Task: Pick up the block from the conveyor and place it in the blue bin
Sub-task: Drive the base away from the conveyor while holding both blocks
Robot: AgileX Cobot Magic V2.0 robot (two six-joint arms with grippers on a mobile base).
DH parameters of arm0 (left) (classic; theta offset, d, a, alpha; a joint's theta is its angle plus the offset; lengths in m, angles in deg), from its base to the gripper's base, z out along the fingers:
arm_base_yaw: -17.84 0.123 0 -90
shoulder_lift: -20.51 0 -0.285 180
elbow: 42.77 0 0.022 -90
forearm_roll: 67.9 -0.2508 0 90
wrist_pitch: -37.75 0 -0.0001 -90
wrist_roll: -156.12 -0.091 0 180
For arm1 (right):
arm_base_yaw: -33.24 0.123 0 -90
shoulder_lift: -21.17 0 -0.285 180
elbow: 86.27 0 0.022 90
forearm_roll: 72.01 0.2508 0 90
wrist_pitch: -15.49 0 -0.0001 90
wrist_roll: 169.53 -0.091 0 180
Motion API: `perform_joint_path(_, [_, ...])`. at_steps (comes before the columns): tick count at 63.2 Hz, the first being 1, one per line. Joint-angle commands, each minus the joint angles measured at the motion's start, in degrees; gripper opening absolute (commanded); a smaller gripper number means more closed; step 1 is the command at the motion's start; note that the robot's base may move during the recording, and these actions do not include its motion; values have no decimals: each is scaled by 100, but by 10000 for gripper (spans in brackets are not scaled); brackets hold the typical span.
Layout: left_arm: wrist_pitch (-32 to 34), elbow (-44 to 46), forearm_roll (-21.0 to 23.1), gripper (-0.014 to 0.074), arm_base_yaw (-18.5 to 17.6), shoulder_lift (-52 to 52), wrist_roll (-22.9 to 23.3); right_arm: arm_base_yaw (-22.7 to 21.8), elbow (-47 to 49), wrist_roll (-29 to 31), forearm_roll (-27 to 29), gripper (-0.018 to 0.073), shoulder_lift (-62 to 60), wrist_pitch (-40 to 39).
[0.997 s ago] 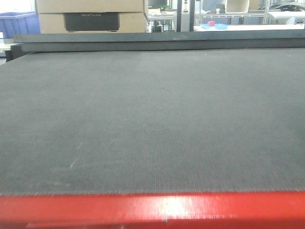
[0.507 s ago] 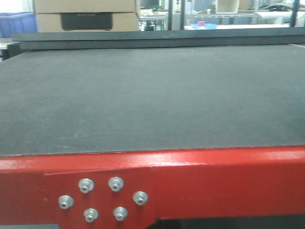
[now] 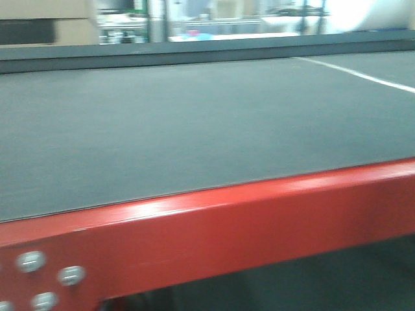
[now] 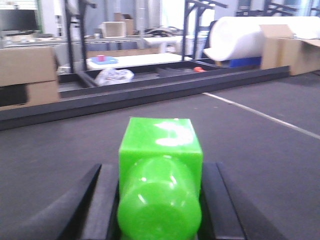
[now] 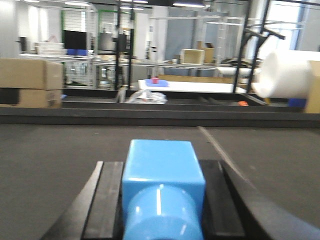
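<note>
Filling the front view: wide, flat dark grey woven conveyor belt (image 3: 194,123), fine-textured, blurred toward the far edge. Carried on red-painted metal frame (image 3: 272,217), glossy along the near rail. Crossed at the far right by thin white line (image 3: 363,76).

Left gripper (image 4: 160,210): clenched on bright green plastic block (image 4: 160,142), a cube with a rounded stub toward the camera, dark pads pressed on both flat sides, held over the belt.

Right gripper (image 5: 162,205): likewise clamped on light blue plastic block (image 5: 162,162) of the same shape, also over the belt.

Judged light, rigid, smooth and somewhat slippery; best taken squarely on opposite flat faces, not on the stub.

Blue bin in the background at the right of both wrist views.

Silver bolt heads (image 3: 71,275) at the frame's lower left.
</note>
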Motion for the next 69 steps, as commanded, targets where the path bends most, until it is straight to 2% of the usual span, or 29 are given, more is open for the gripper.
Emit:
perform_joint_path(1, [113,13,10,-111,-45,-17,-14,6,-12,40,-18,-162,-22,-139])
perform_joint_path(69, [113,13,10,-111,-45,-17,-14,6,-12,40,-18,-162,-22,-139])
